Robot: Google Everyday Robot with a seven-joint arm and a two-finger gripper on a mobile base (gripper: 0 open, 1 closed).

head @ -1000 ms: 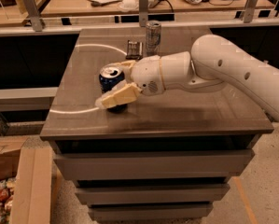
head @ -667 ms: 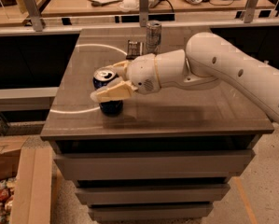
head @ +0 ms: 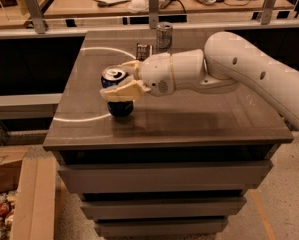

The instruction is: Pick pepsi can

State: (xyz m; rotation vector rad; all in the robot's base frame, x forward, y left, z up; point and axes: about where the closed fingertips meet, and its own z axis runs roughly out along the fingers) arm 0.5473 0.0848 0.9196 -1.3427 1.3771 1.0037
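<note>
The pepsi can (head: 120, 108) is at the counter's (head: 214, 121) left half, not far from the front and left edges, with open surface to its right. The end effector (head: 117, 82) pinches it, one finger crossing its front and hiding the label. Whether it is lifted is unclear. A silver can (head: 164, 34) and a small dark thing (head: 144, 50) stand behind, apart.

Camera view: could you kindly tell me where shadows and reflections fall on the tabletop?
In the camera view, the glossy grey tabletop carries a dark shadow beneath the white arm; the cream gripper, shut around the dark blue pepsi can left of centre, shades the can's lower half.
</note>
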